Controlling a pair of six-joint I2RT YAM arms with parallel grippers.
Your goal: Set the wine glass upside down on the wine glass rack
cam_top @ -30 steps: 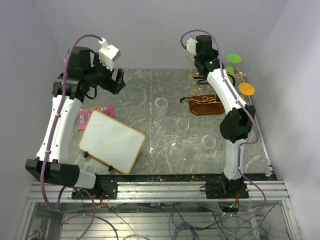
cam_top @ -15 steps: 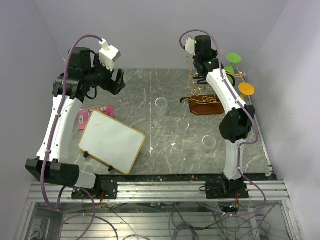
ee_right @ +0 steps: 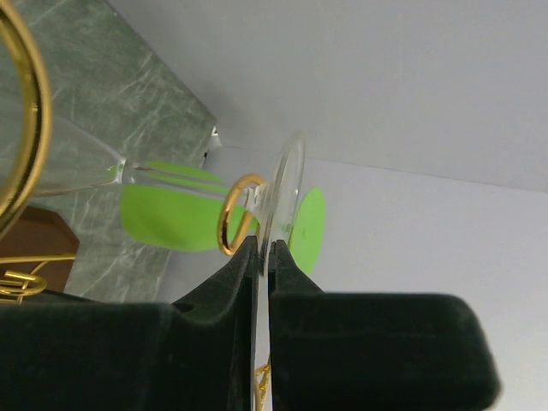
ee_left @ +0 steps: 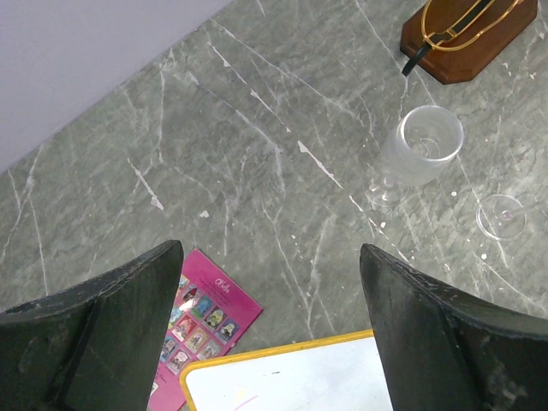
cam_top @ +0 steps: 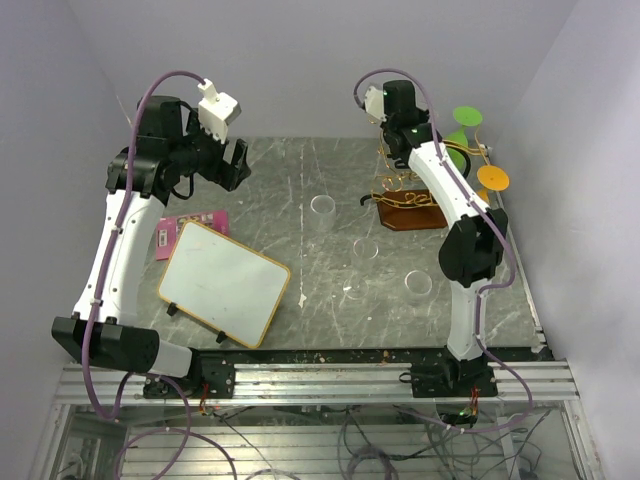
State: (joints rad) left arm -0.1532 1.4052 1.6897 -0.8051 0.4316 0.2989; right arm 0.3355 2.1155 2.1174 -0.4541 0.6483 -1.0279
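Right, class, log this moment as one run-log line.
right jaws: shut on wine glass foot | stem: at rack hook | left jaws: open, empty, above table

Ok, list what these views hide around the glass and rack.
- Right wrist view: the bowl of the wine glass, cut off by the left edge.
- Top view: the right gripper and that glass, behind the arm's wrist.
- Left wrist view: most of the wine glass rack, past the top edge.

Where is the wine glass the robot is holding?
In the right wrist view, the wine glass is at the far right of the table, its foot pinched in the right gripper beside a gold hook of the rack.
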